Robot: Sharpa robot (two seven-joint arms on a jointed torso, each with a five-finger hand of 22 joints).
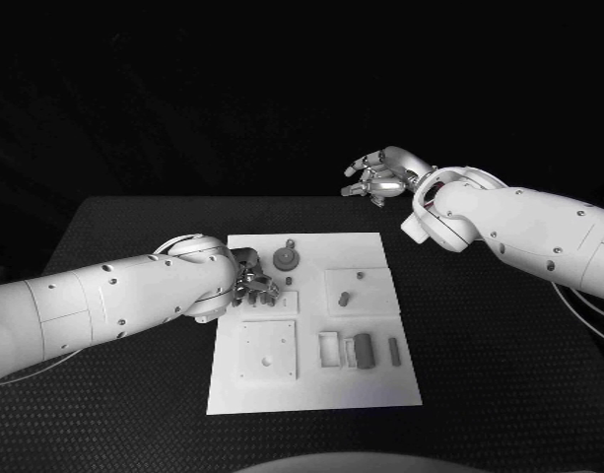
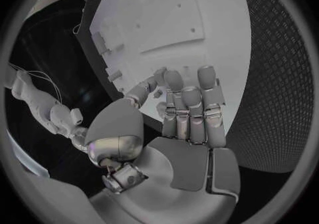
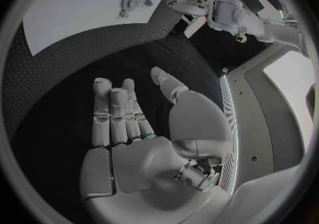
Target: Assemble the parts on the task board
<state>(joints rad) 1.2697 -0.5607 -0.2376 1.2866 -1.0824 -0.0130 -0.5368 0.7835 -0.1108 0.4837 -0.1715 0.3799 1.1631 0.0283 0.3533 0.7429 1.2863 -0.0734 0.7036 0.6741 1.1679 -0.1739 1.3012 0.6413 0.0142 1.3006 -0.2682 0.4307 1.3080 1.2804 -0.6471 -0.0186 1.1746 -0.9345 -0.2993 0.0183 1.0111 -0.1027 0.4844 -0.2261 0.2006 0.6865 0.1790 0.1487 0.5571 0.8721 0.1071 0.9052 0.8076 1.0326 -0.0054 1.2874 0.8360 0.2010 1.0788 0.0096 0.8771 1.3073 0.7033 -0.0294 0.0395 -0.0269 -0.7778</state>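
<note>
Head view puts the left hand [image 1: 250, 283], fingers curled low with grip unclear, just beside the round grey part [image 1: 286, 259] on the white task board [image 1: 316, 389], while the empty, spread right hand [image 1: 377, 177] hovers well beyond.

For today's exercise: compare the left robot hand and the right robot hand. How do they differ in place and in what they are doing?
The left robot hand is low over the task board, fingers at a small part; the right robot hand is raised beyond the table's far edge, away from the board. The left hand's fingers curl toward the board; the right hand's are spread, holding nothing. Both are silver, on white arms.
</note>
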